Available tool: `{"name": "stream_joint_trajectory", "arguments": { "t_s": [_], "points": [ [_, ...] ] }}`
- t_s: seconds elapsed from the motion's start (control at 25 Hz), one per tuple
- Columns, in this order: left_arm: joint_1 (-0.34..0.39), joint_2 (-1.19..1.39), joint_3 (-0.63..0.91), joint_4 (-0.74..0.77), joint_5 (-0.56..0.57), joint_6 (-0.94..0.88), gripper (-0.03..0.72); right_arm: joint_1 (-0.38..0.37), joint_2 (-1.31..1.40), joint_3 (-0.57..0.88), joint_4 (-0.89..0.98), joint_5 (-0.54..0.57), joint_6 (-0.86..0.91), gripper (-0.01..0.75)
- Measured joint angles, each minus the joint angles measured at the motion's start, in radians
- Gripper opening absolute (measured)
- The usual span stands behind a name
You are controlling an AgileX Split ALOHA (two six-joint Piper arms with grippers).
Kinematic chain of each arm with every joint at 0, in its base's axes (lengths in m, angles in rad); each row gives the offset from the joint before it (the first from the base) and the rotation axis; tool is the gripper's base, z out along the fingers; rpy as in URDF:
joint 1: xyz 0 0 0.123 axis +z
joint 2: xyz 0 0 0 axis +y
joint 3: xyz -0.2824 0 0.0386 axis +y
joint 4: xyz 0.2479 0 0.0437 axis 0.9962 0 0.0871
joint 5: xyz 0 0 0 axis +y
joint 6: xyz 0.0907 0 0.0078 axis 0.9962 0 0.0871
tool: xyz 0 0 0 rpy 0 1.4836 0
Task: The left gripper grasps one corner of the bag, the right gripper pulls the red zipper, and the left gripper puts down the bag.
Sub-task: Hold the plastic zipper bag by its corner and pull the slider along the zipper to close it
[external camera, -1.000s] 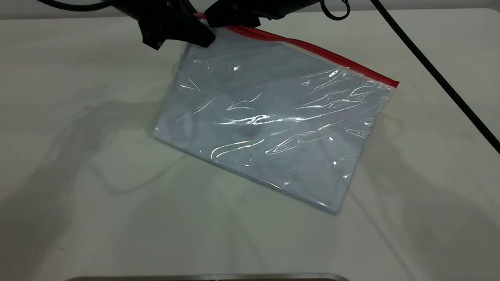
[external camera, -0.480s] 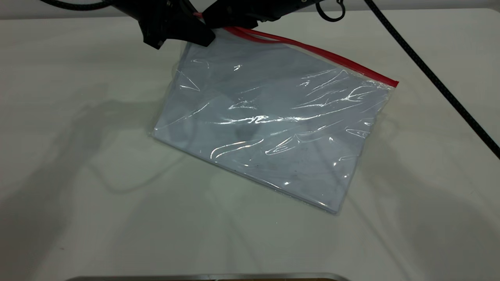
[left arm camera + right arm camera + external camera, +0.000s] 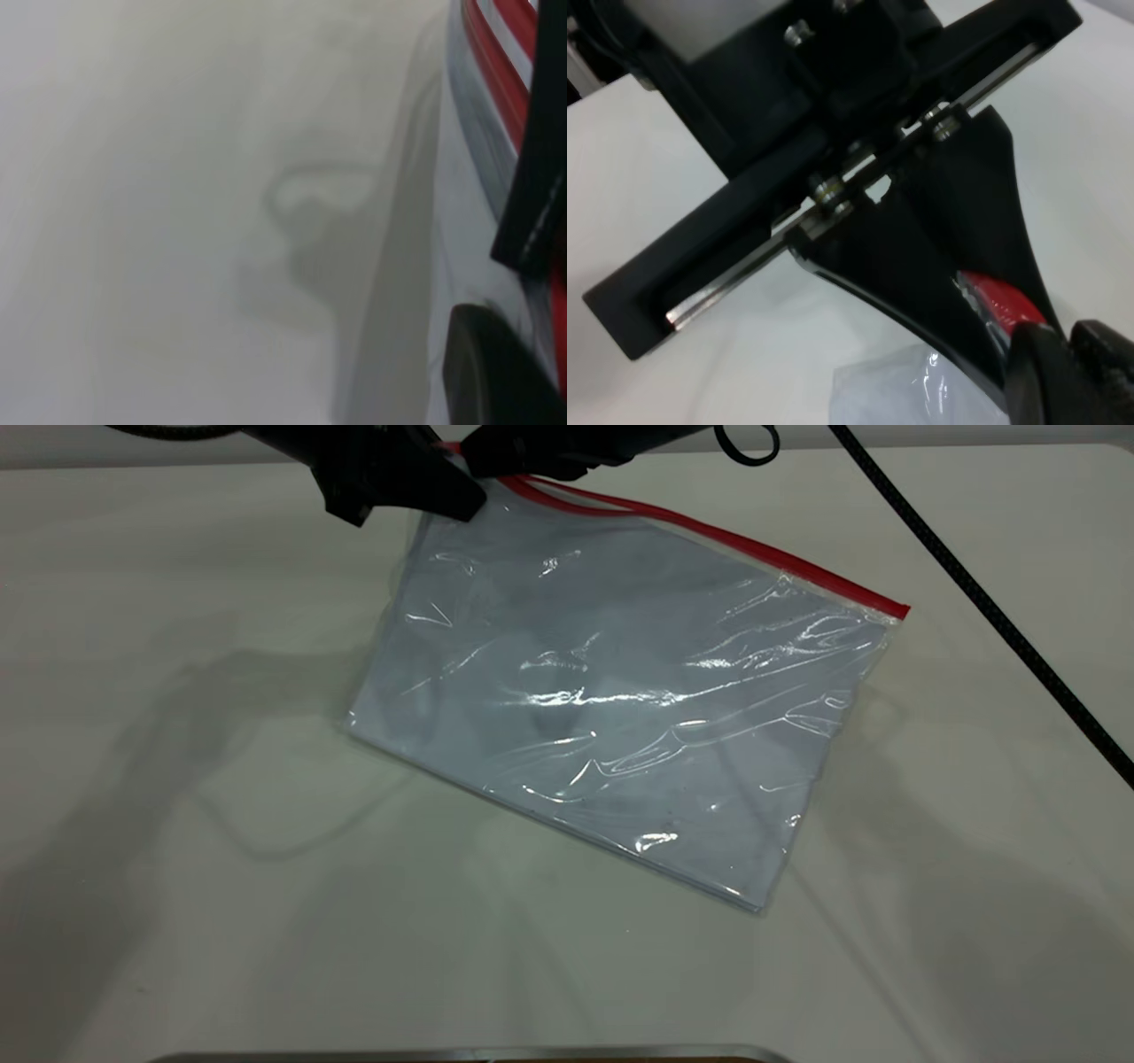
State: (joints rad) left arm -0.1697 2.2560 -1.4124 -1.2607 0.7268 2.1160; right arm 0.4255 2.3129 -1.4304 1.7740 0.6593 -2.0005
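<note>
The bag [image 3: 620, 691], clear plastic over a bluish-white sheet, hangs slanted over the white table [image 3: 177, 868]. Its back left corner is lifted and hidden under the grippers. The red zipper [image 3: 753, 553] runs along its far edge and splits into two thin red lines near the held end. My left gripper [image 3: 447, 496] is shut on that corner. My right gripper [image 3: 496, 465] is right beside it, shut on the zipper's end. In the right wrist view the red zipper [image 3: 1001, 301] sits between the left gripper's finger [image 3: 939, 266] and my right fingertips [image 3: 1050, 376]. The left wrist view shows the red zipper [image 3: 500, 62].
A black braided cable [image 3: 974, 593] runs diagonally over the table's back right. A metal edge [image 3: 469, 1054] lies along the table's front. Arm shadows fall on the table to the left of the bag.
The red strip near the held corner has parted into two lines. The right gripper has closed on it, and the bag's surface has rippled and risen a little.
</note>
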Motion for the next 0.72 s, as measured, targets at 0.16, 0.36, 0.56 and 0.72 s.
{"name": "stream_joint_trajectory", "arguments": {
  "t_s": [0.16,0.36,0.56,0.72],
  "points": [
    [0.048,0.0,0.0,-0.041,0.105,0.001,0.055,-0.012,-0.003,-0.004,0.006,0.037,0.0,0.035],
    [0.101,0.0,0.0,-0.12,0.197,0.0,0.055,-0.041,-0.003,-0.009,0.018,0.071,0.0,0.035],
    [0.142,0.0,0.0,-0.202,0.293,0.0,0.055,-0.056,-0.004,-0.011,0.029,0.093,0.0,0.035],
    [0.164,0.0,0.0,-0.245,0.323,0.0,0.055,-0.059,0.007,-0.013,0.029,0.066,0.0,0.035]
  ]
}}
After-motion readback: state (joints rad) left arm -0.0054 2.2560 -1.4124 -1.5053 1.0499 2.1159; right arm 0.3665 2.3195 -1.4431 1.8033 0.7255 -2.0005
